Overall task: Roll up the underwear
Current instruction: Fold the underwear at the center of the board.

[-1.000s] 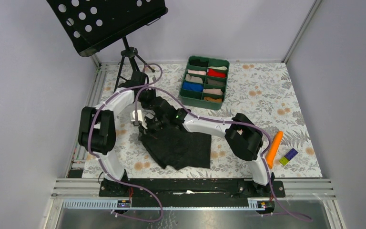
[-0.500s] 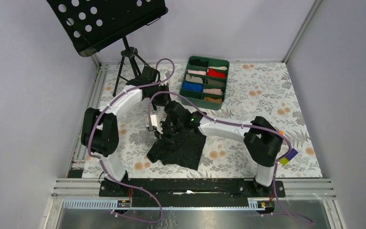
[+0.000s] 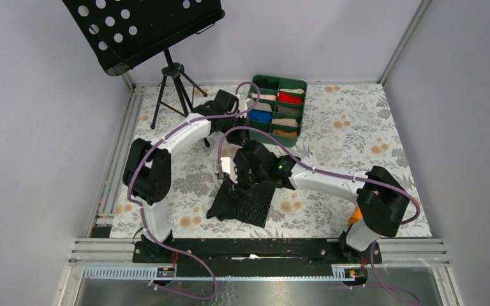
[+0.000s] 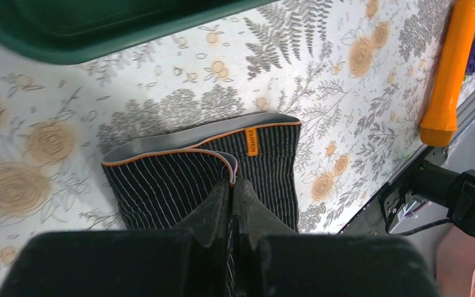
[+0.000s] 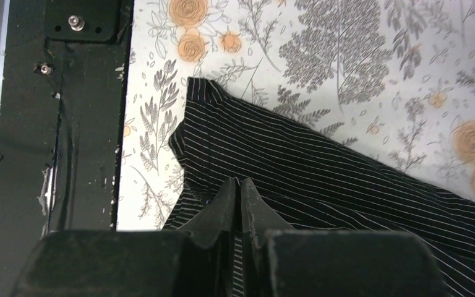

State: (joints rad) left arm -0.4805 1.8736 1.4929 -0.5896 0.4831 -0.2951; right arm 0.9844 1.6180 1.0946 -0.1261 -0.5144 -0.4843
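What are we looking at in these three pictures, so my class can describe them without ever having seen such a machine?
A left arm and a right arm, both robotic, are bolted at the near edge of a flowered table. One picture looks down from above; the other two come from a camera on each wrist. On the table lie black striped underwear, a green tray of small cloth rolls and an orange rod. A music stand stands at the back left. The left gripper pinches the underwear's waistband and the right gripper pinches its striped cloth. Both are shut.
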